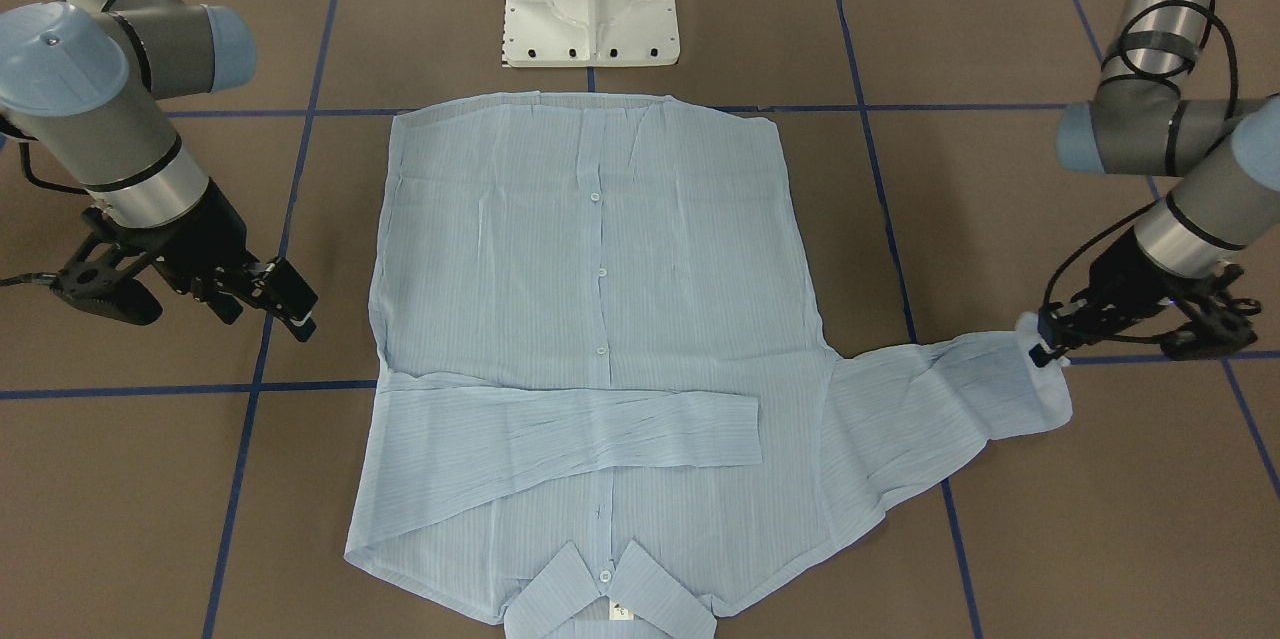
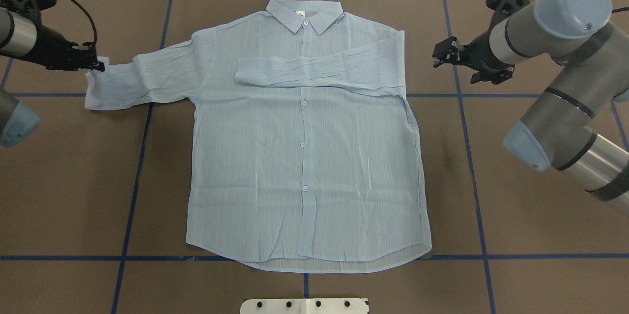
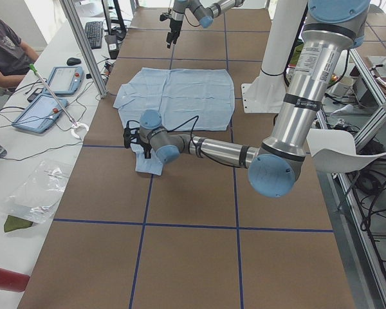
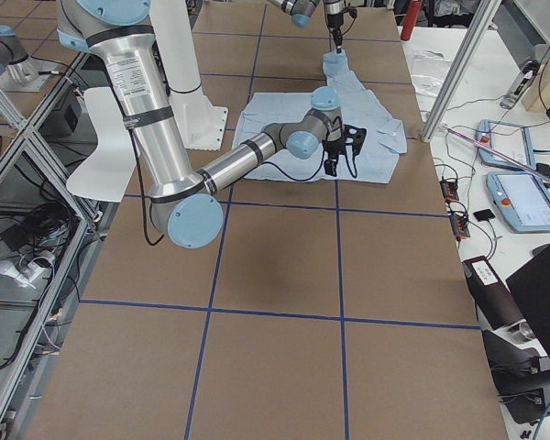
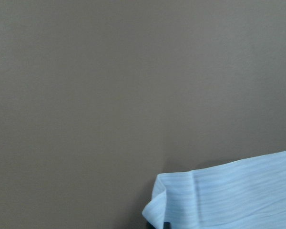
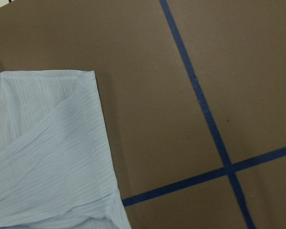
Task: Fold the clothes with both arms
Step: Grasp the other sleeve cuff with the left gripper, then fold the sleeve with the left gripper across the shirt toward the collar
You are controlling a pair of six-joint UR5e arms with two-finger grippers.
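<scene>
The left claw (image 2: pixel 98 65), at the frame's left edge, looks pinched shut on the cuff of the outstretched sleeve (image 2: pixel 140 80). The right claw (image 2: pixel 439 55), upper right, hangs open and empty just beside the shirt (image 2: pixel 304 157). The shirt lies flat mid-table (image 2: pixel 516 215), its other sleeve folded across the chest. The cloth looks thin, light and floppy, so I'd grip cuffs and hems.

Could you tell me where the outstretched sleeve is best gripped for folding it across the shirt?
Grip the outstretched sleeve at its cuff, coming in from the robot's left. It lies flat, pointing that way, so the cuff's end edge is easiest to pinch. The left gripper pinches it there.
</scene>
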